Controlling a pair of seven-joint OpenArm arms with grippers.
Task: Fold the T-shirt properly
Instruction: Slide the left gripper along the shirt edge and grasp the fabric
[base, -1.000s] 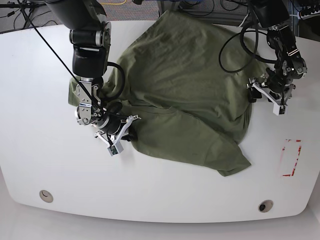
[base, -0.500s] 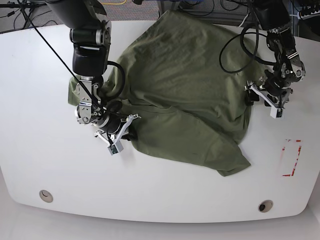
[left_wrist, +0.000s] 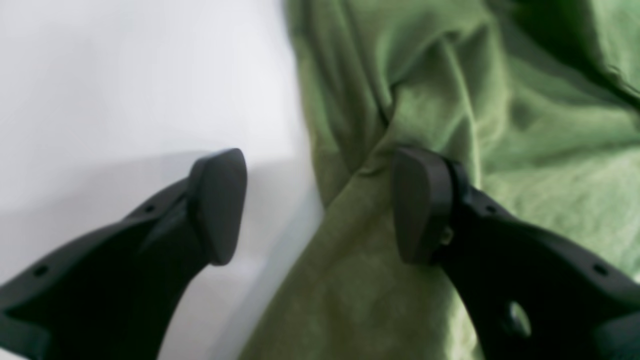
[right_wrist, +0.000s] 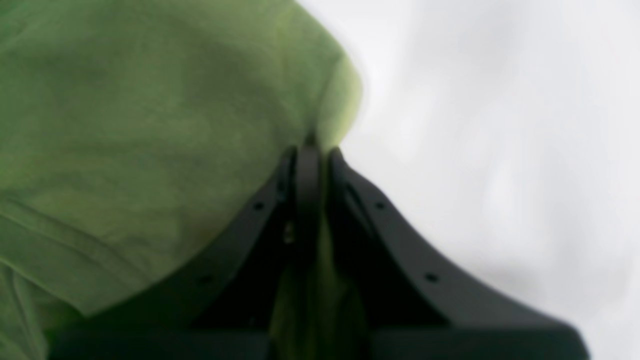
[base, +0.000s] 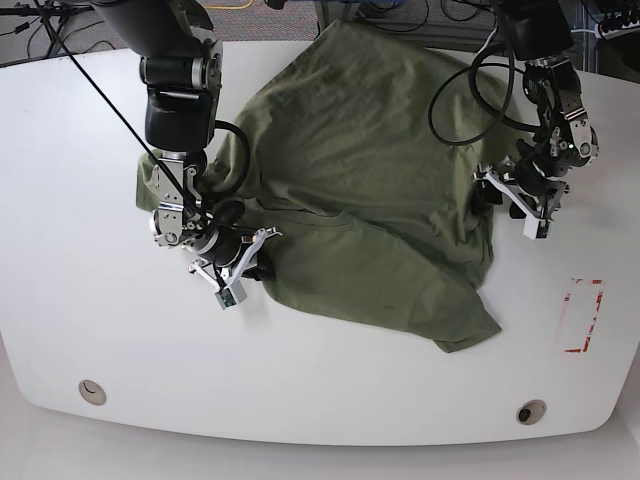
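Base view shows the left end effector (base: 512, 200) has slid inward over the last second, from off the cloth to the edge of the T-shirt (base: 370, 160), which lies rumpled across the white surface (base: 60, 330). Its jaws gape wide, one over bare surface and one over fabric, gripping nothing yet. The right end effector (base: 240, 272) stays clamped on a pinch of cloth at the opposite edge, so a two-handed spread looks close.
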